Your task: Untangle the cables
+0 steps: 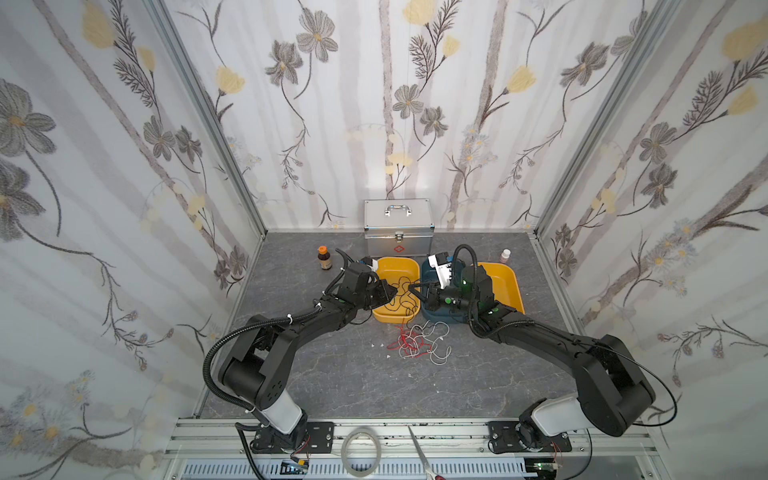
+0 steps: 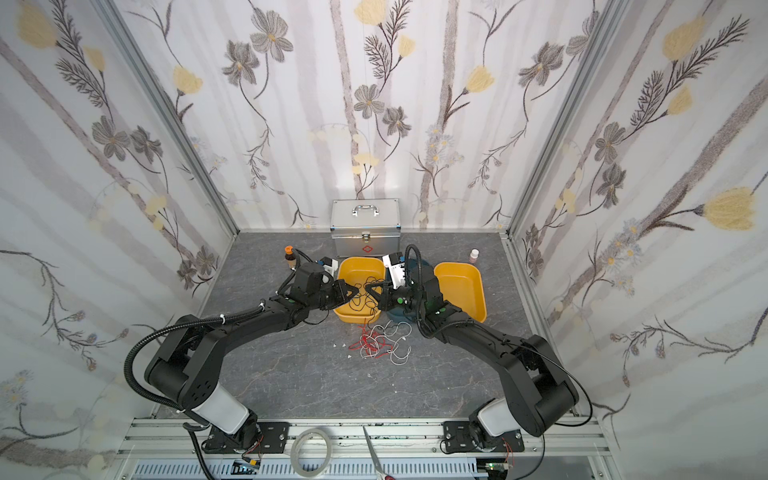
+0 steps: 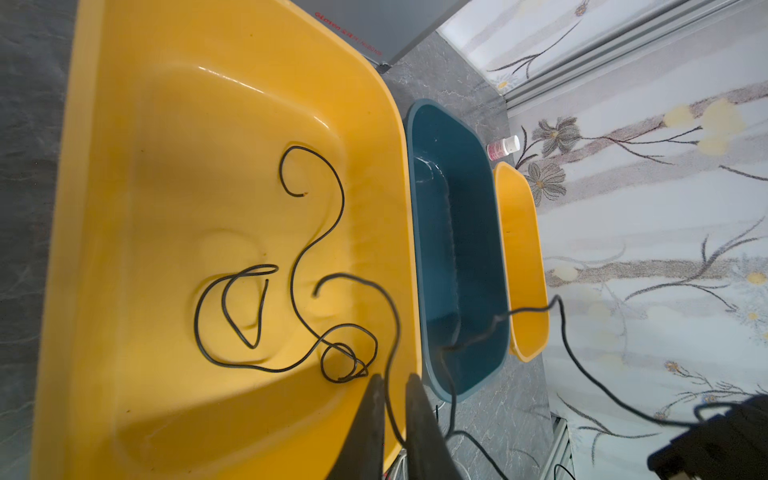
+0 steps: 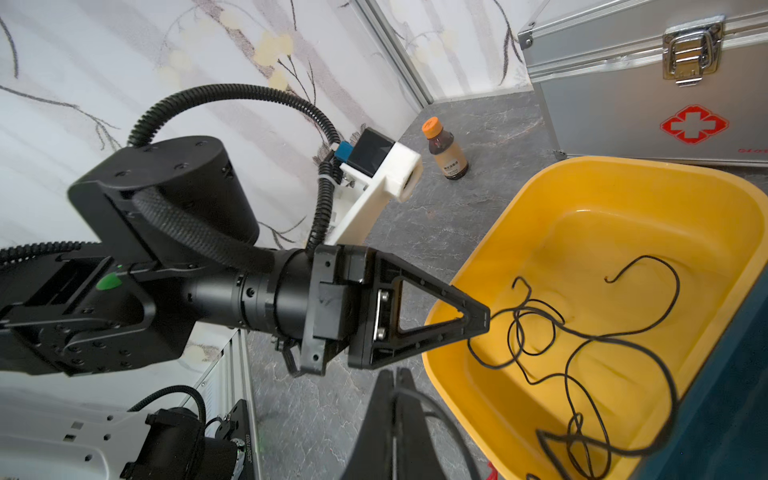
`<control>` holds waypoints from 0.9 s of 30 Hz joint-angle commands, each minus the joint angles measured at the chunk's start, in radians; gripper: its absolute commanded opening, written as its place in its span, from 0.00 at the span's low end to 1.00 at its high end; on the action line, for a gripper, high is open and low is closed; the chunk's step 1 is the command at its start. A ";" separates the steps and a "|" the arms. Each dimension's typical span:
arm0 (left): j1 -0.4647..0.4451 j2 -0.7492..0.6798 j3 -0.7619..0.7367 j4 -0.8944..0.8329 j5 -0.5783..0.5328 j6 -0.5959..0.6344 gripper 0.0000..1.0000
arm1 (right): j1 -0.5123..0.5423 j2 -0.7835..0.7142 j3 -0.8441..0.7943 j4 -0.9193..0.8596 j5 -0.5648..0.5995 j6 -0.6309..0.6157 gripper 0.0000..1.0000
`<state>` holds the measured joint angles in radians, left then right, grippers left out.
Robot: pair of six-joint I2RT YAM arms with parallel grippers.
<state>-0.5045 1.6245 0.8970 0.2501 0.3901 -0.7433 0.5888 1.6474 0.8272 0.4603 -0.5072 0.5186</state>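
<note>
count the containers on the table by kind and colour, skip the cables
yellow tubs: 2
teal tub: 1
bottles: 2
metal case: 1
total: 6

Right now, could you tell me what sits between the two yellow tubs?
A dark teal tub stands between the left yellow tub and the right yellow tub, shown best in the left wrist view.

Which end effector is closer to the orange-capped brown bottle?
Left. The left end effector is over the yellow tub on the brown bottle side; the right end effector is over its far side.
</note>
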 commanded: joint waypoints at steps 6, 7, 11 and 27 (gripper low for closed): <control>0.011 -0.106 -0.035 -0.093 -0.041 0.063 0.47 | 0.001 0.090 0.037 0.073 -0.021 0.054 0.00; 0.014 -0.124 -0.049 -0.092 -0.040 0.068 0.49 | 0.000 0.097 0.042 0.078 -0.024 0.061 0.00; 0.018 -0.180 -0.136 0.010 0.036 0.090 0.53 | 0.001 0.115 0.058 0.091 -0.037 0.084 0.00; -0.095 -0.074 -0.142 0.164 0.120 0.246 0.59 | -0.004 0.063 0.063 0.160 -0.130 0.202 0.00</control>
<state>-0.5980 1.5333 0.7349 0.3843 0.5259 -0.5373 0.5850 1.7267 0.8951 0.5606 -0.6048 0.6891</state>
